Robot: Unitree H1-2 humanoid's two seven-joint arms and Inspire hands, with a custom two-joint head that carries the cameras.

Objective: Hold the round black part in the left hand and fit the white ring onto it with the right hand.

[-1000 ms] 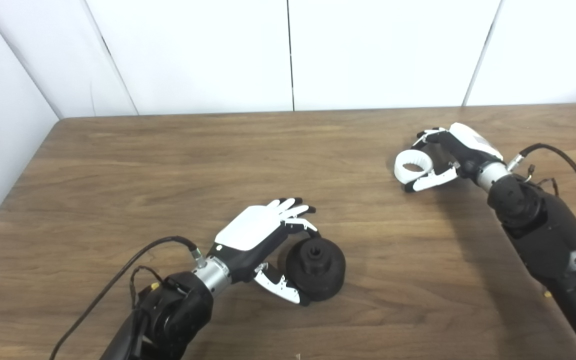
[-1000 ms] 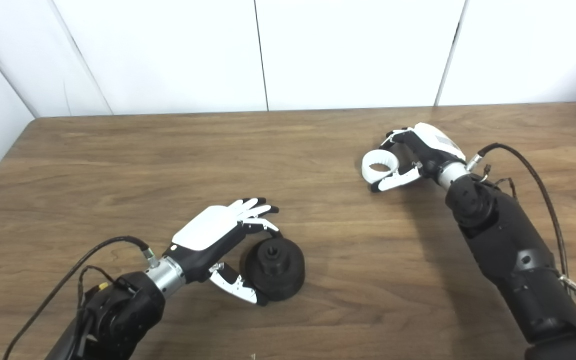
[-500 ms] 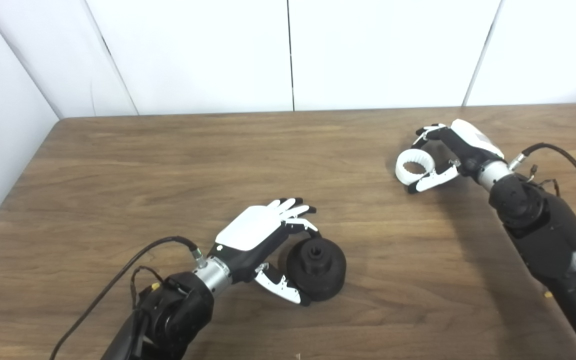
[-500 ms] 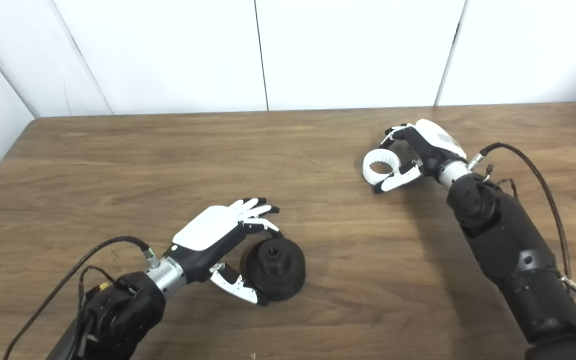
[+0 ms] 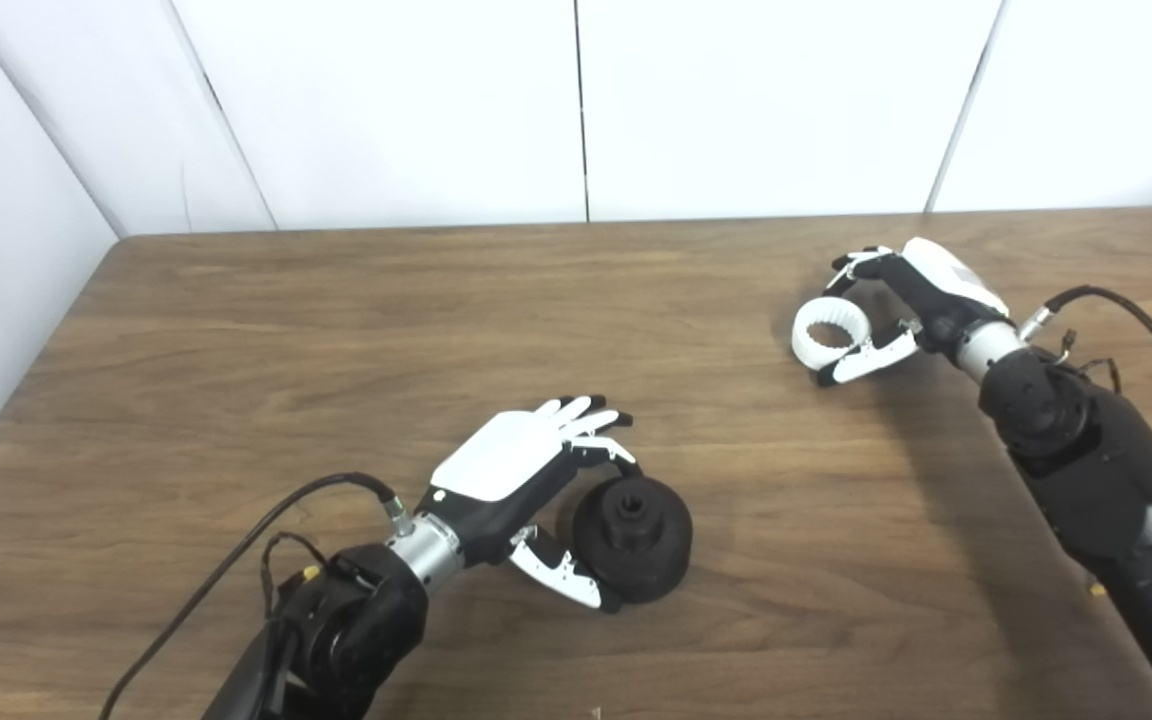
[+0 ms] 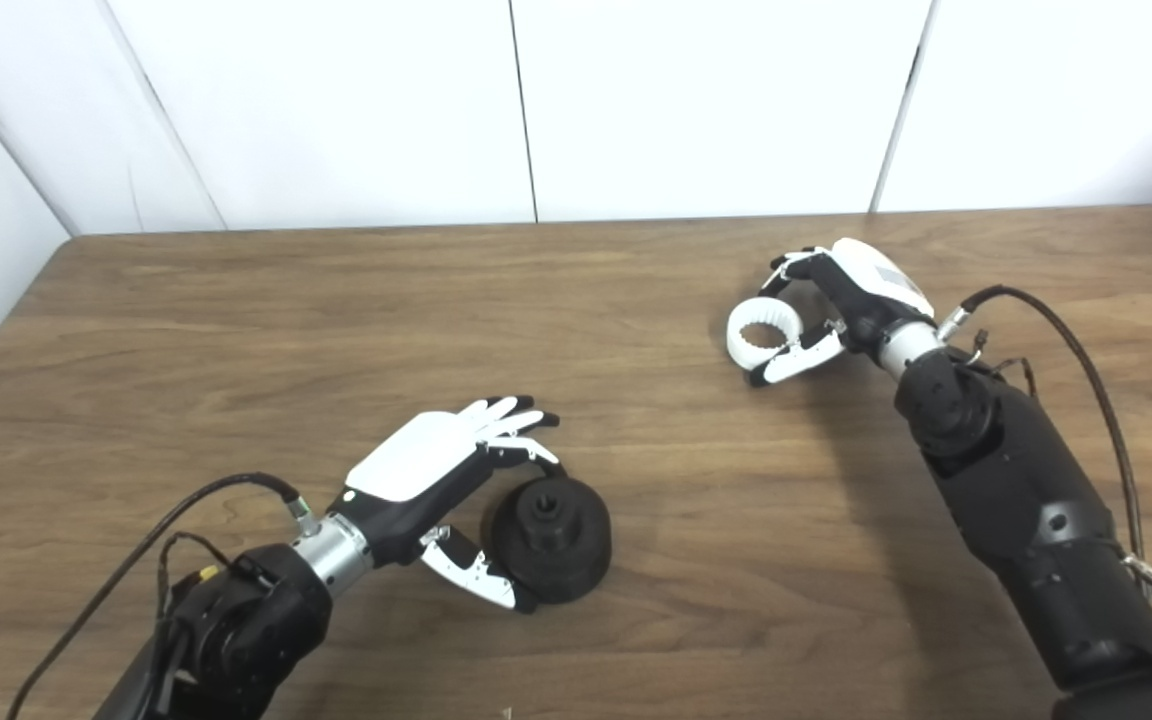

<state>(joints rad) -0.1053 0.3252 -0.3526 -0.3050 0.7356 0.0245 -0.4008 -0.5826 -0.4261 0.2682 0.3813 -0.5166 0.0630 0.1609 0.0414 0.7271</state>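
Two parts, well apart on the counter (image 5: 336, 320)

The round part (image 5: 633, 538) sits at 6 o'clock, left hand (image 5: 526, 475) touching its 9 o'clock side; the ring (image 5: 829, 336) lies at 2 o'clock, between the right hand's (image 5: 896, 305) fingers.

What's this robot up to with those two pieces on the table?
It is putting two parts together. The left hand is cupped around a round black part resting on the wooden table. Far over to the right, the right hand has its thumb and fingers closed on a white ring, whose inside looks toothed. The two parts are well apart, so the ring has not yet been fitted.
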